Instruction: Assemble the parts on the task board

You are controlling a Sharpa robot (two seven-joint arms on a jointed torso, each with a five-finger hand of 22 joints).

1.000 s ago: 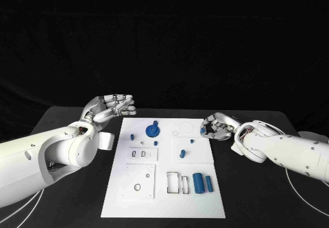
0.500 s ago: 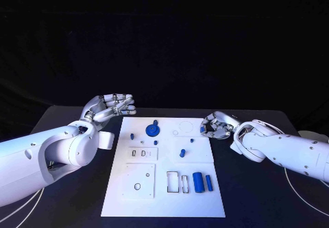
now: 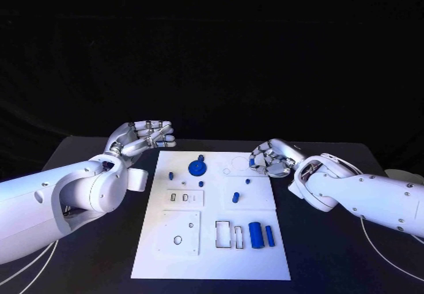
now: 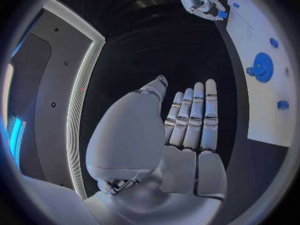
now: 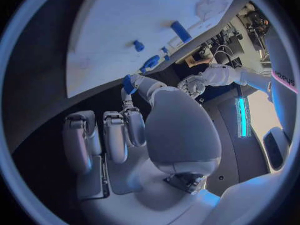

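Lengthwise, blue cylinder (image 3: 255, 235) along task board (image 3: 212, 257).

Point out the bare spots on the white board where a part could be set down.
The near end of the board is bare. The strip beside the square plate is tight. Crowded: the far end round the gear and the two cylinders.

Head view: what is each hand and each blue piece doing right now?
task board: lying flat on the table.
left hand: beside the board, fingers straight, holding nothing.
right hand: at the board's edge, pinching a small blue part.
blue gear: on the board, no hand touching it.
two blue cylinders: lying side by side on the board.
blue peg: on the board, no hand touching it.
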